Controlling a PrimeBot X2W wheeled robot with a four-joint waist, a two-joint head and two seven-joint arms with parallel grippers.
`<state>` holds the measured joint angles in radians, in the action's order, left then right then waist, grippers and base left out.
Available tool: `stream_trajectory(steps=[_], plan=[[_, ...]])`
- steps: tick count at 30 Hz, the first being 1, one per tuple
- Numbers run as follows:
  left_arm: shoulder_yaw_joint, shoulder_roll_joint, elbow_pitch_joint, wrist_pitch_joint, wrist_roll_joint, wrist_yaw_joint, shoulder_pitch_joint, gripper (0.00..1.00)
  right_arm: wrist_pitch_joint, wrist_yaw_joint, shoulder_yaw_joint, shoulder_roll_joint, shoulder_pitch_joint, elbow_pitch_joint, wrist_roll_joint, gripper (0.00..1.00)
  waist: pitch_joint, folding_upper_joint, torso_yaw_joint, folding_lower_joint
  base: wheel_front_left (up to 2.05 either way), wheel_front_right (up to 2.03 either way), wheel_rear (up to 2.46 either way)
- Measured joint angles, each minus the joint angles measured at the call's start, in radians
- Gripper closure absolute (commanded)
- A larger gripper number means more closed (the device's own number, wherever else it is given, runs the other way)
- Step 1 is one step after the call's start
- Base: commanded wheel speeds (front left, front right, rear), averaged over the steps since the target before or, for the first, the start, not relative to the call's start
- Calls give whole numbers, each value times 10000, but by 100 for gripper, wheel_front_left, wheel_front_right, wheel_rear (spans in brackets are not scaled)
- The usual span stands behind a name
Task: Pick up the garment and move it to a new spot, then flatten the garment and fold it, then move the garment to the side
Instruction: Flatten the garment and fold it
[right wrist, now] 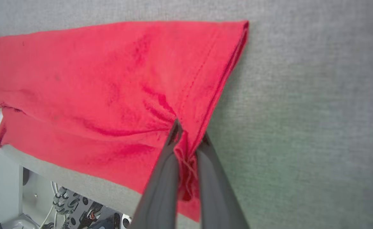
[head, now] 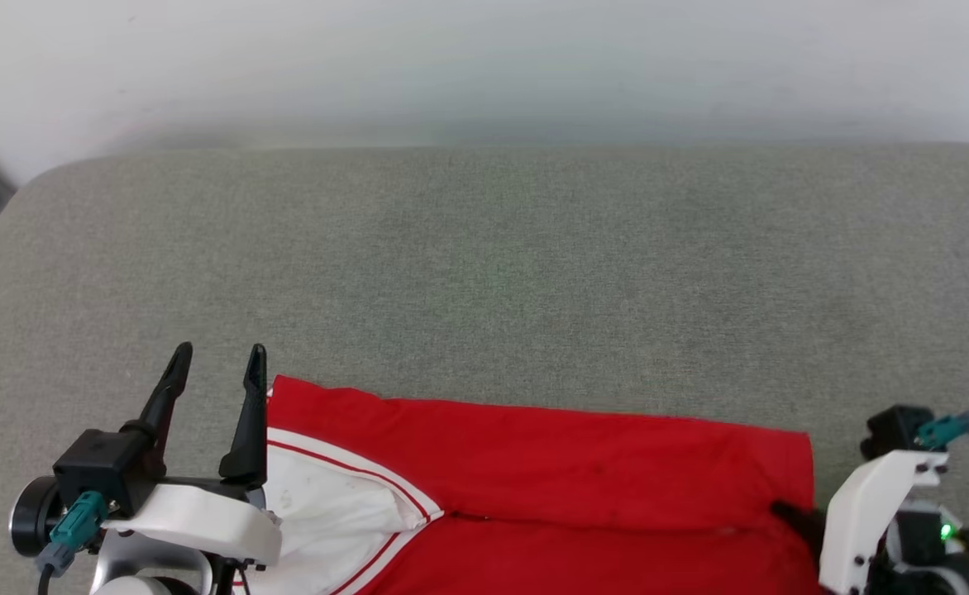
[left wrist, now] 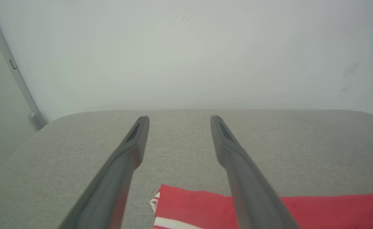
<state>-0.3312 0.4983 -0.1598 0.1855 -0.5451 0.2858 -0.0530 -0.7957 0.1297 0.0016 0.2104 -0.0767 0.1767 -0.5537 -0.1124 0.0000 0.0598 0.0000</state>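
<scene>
Near left, the left gripper [head: 218,355] stands jaws wide and empty beside the garment [head: 534,463], which lies along the near edge of the grey cushion [head: 484,248], long axis left-right, sleeve end left, hem right, pinched there by the right gripper [right wrist: 190,131].

The garment [head: 534,471] lies along the near edge of the padded surface [head: 484,273] before us, a wall [head: 484,66] behind. Our left gripper [head: 218,354] stands just beside its left end; our right gripper [right wrist: 189,130] meets its right end, fabric between the fingers.
</scene>
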Motion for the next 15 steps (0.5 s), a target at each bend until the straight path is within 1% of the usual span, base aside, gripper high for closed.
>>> stream_trajectory(steps=[3, 7, 12, 15], plan=[[13, 81, -42, -115, 84, 153, 100, 0, 128, 13, -130, 244, -330, -13, 10, 100, 99, 0, -106, 0, 0, 0, 0], [31, 107, -113, -127, 148, 357, 189, 0, 148, 13, -805, 573, -665, 209, 96, 100, 165, 0, -331, 0, 0, 0, 0], [-10, 52, -125, -123, 194, 443, 241, 0, -2, 13, -2132, 637, -683, 278, 368, 100, 188, 0, -466, 0, 0, 0, 0], [-4, 35, -127, -107, 199, 489, 241, 0, -311, 12, -2901, 472, -647, 52, 443, 100, 175, 0, -518, 0, 0, 0, 0]])
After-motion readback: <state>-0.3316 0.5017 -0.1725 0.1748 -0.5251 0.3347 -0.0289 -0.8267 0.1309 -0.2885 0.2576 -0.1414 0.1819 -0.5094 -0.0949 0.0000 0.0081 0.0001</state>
